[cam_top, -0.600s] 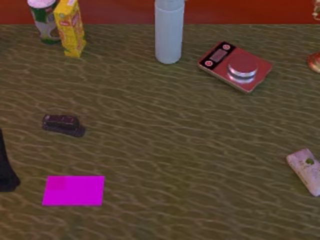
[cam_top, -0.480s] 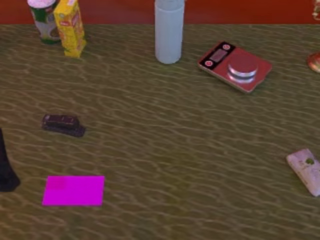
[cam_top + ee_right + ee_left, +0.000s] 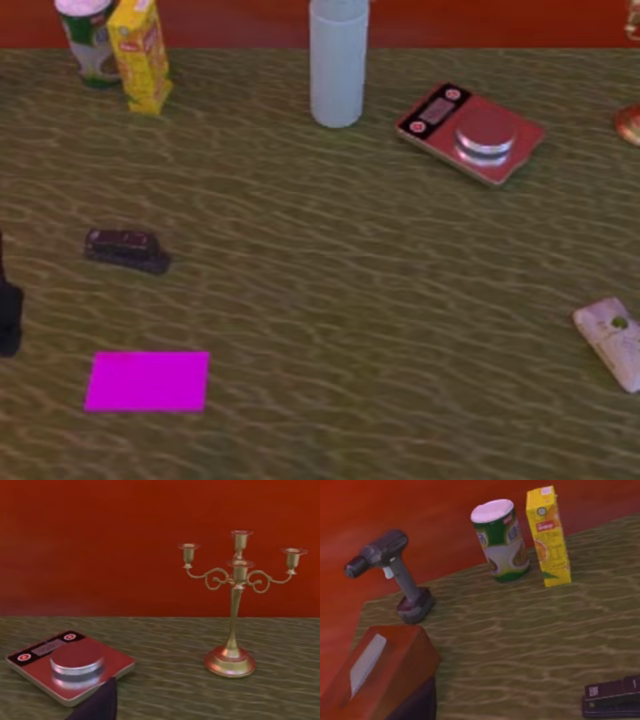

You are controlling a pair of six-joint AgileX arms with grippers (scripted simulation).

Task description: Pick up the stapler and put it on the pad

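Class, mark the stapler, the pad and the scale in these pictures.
stapler (image 3: 126, 250): top view, middle of its dark body.
pad (image 3: 148, 381): top view, centre of the magenta sheet.
scale (image 3: 485, 130): top view, its silver round plate.

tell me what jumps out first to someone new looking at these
The bright magenta pad near the top view's lower left, with the dark stapler lying apart from it, farther up. At the far edge stand a tall white bottle and a yellow carton; a red scale sits toward the right.

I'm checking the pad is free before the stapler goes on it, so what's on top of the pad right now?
Nothing lies on the pad; its whole magenta face shows. The stapler sits apart on the table.
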